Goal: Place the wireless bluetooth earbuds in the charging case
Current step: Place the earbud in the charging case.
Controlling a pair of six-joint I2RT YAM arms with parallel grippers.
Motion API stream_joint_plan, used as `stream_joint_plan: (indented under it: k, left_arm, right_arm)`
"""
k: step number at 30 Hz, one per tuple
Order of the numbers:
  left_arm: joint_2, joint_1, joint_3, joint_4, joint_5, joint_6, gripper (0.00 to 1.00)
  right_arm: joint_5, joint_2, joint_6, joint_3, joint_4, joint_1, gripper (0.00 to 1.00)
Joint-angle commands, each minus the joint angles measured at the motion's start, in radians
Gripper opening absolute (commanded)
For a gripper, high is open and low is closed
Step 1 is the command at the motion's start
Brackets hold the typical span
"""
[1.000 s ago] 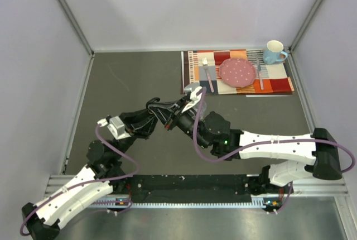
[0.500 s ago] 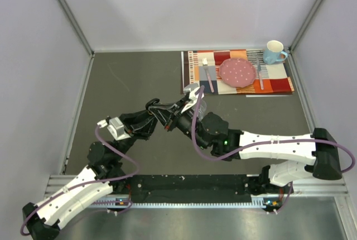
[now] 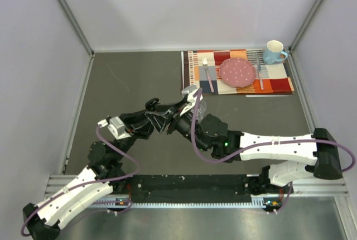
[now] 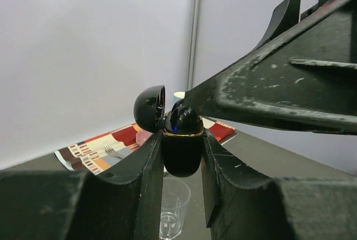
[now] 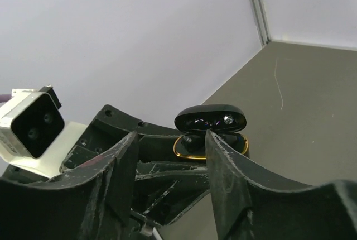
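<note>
While the left pincer (image 4: 181, 146) clamps the open charging case (image 4: 182, 156) above the worktop (image 3: 128, 78), the right pincer (image 5: 173, 137) stands part-open just beside its rim; one earbud (image 4: 182, 120) sits inside the case.

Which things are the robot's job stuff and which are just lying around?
For the job: charging case, lid open, in the left gripper; earbud sitting in it; right gripper, open, close to it.
Just lying about: placemat, pink plate, fork, blue mug.
Clear cup: cannot tell.
</note>
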Motion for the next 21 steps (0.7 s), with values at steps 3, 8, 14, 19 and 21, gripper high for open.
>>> stream_joint_plan:
  k: [3, 8, 14, 19, 21]
  left_arm:
    - [-0.018, 0.001, 0.015, 0.093, 0.01, -0.004, 0.0]
    - [-0.009, 0.001, 0.017, 0.086, 0.024, -0.01, 0.0]
    - [-0.006, -0.001, 0.02, 0.067, 0.034, -0.015, 0.0]
    - [-0.015, -0.001, 0.025, 0.041, 0.073, 0.005, 0.0]
    - [-0.019, 0.0, 0.023, 0.041, 0.108, 0.017, 0.0]
  right_arm:
    - [0.009, -0.059, -0.041, 0.064, -0.001, 0.002, 0.59]
    - [-0.085, -0.084, -0.084, 0.079, 0.031, 0.001, 0.68]
    - [-0.153, -0.151, -0.128, 0.064, 0.083, 0.001, 0.72]
    - [0.028, -0.216, -0.13, 0.088, -0.144, -0.018, 0.8]
    - [0.044, -0.196, 0.007, 0.212, -0.42, -0.112, 0.86]
